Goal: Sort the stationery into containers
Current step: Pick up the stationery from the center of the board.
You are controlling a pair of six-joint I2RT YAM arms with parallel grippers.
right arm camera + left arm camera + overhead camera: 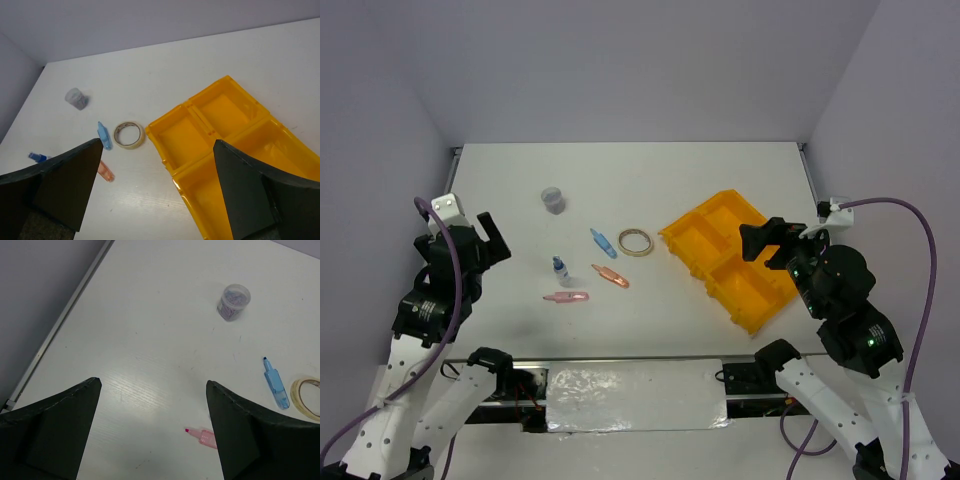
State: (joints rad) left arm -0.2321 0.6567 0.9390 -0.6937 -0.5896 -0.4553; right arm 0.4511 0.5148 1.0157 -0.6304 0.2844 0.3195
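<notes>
Tan tape ring (129,135), flat, just ahead-left of the empty, wide-open right gripper (157,147): likely light, stiff, smooth-sided; pinch across one wall; left gripper (152,384) likewise open.

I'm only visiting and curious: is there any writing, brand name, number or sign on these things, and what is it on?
No text can be read in any view.
Blue-capped bottle: any label is too small to tell.
Tape ring: dark print on the inner core, too small to read.
Round cup, blue pen, two pink pens and yellow tray: no print shows on the sides in view.
</notes>
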